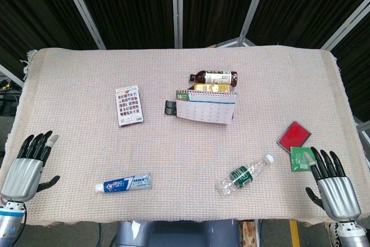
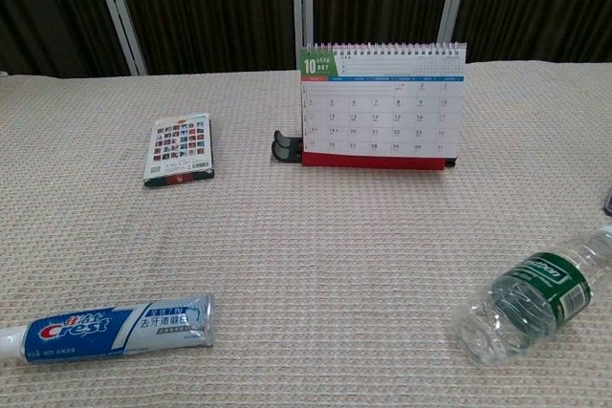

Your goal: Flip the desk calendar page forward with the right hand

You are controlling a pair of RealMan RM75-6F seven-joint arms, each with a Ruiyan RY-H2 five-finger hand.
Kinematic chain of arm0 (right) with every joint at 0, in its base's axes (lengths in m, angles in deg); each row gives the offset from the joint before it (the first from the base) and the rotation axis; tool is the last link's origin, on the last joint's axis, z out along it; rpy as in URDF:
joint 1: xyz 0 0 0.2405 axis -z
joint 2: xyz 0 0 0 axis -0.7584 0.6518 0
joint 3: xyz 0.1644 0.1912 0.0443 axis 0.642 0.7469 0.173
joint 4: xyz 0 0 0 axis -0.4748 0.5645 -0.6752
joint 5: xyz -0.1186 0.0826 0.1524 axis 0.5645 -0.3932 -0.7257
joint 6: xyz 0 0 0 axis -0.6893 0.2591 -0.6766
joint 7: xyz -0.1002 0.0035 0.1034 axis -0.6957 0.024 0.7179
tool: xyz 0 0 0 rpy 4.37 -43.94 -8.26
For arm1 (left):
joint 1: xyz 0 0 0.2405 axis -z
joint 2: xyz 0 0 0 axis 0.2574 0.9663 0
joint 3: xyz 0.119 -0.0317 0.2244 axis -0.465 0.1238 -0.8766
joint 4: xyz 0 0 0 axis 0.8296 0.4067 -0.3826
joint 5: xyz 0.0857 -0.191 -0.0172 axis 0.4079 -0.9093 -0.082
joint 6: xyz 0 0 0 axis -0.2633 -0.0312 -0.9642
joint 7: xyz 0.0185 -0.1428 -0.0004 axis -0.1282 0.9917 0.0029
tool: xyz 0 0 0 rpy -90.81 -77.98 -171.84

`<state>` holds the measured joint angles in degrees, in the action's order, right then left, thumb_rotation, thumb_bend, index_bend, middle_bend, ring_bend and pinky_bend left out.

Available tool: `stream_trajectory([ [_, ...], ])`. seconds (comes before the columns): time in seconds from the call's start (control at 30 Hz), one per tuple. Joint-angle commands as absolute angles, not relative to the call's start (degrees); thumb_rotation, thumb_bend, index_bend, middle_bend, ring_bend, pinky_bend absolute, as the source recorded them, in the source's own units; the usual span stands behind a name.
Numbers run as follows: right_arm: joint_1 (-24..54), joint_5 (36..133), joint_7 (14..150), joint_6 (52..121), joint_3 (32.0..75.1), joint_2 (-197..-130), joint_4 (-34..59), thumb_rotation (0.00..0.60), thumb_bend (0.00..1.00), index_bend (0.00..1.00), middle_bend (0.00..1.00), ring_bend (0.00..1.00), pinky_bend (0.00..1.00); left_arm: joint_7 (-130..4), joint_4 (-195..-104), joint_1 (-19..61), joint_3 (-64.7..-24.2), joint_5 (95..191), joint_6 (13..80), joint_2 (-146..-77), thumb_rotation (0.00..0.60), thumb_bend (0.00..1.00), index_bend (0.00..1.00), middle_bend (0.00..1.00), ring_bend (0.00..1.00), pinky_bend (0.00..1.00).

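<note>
The desk calendar (image 1: 206, 107) stands upright near the middle of the table, its October page facing me; the chest view shows the calendar (image 2: 383, 107) with its spiral binding along the top. My right hand (image 1: 332, 187) hovers over the table's front right corner, fingers spread and holding nothing, far from the calendar. My left hand (image 1: 27, 163) hovers at the front left edge, also with fingers apart and empty. Neither hand appears in the chest view.
Two brown bottles (image 1: 215, 77) lie behind the calendar. A black clip (image 1: 170, 107) sits at its left side. A colourful card box (image 1: 129, 106), a toothpaste tube (image 1: 123, 183), a clear water bottle (image 1: 243, 176), a red card (image 1: 293, 136) and a green packet (image 1: 301, 158) lie around.
</note>
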<state>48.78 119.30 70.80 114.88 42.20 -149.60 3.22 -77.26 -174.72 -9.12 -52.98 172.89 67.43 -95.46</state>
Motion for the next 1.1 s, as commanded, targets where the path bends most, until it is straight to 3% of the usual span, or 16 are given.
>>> stream_trajectory([
  [0.03, 48.8, 119.3, 70.8, 114.9, 42.2, -149.6, 3.2, 0.6, 0.15, 0.0, 0.0, 0.0, 0.0, -77.3, -174.7, -9.1, -53.0, 172.8, 67.4, -95.5, 0.6, 0.13, 0.0, 0.0, 0.0, 0.0],
  [0.47, 48.0, 119.9, 71.6, 114.6, 42.5, -149.9, 1.8, 0.6, 0.15, 0.0, 0.01, 0.0, 0.01, -77.1, -175.0, -9.2, -52.5, 172.2, 67.6, -95.5, 0.6, 0.13, 0.0, 0.0, 0.0, 0.0],
  [0.5, 47.6, 120.0, 71.6, 114.7, 43.0, -150.3, 1.1, 0.6, 0.15, 0.0, 0.06, 0.05, 0.07, -76.9, -175.0, -9.1, -52.4, 171.9, 67.6, -95.4, 0.6, 0.13, 0.0, 0.0, 0.0, 0.0],
  [0.57, 46.8, 119.9, 71.5, 114.6, 44.0, -151.1, -0.3, 0.6, 0.15, 0.0, 0.28, 0.26, 0.3, -76.6, -175.1, -9.1, -52.2, 171.6, 67.6, -95.3, 0.6, 0.13, 0.0, 0.0, 0.0, 0.0],
  [0.63, 45.7, 119.3, 70.8, 113.4, 45.0, -152.0, -2.4, 0.6, 0.15, 0.0, 0.57, 0.54, 0.54, -76.3, -175.1, -9.2, -52.1, 171.7, 67.7, -95.1, 0.6, 0.13, 0.0, 0.0, 0.0, 0.0],
  [0.73, 42.8, 116.6, 70.6, 107.8, 46.2, -153.3, -8.5, 0.6, 0.22, 0.0, 0.75, 0.7, 0.65, -75.7, -175.4, -9.2, -52.0, 171.8, 68.1, -94.9, 0.6, 0.13, 0.0, 0.0, 0.0, 0.0],
  [0.9, 37.8, 108.2, 69.0, 97.2, 48.9, -156.6, -16.5, 0.6, 0.4, 0.0, 0.85, 0.8, 0.69, -75.3, -175.5, -9.3, -51.9, 172.0, 68.5, -94.7, 0.6, 0.13, 0.0, 0.0, 0.0, 0.0],
  [1.1, 31.5, 84.4, 76.6, 81.4, 55.3, -160.3, -24.8, 0.6, 0.42, 0.0, 0.85, 0.8, 0.69, -74.8, -175.3, -9.4, -51.7, 172.4, 69.3, -94.5, 0.6, 0.13, 0.0, 0.0, 0.0, 0.0],
])
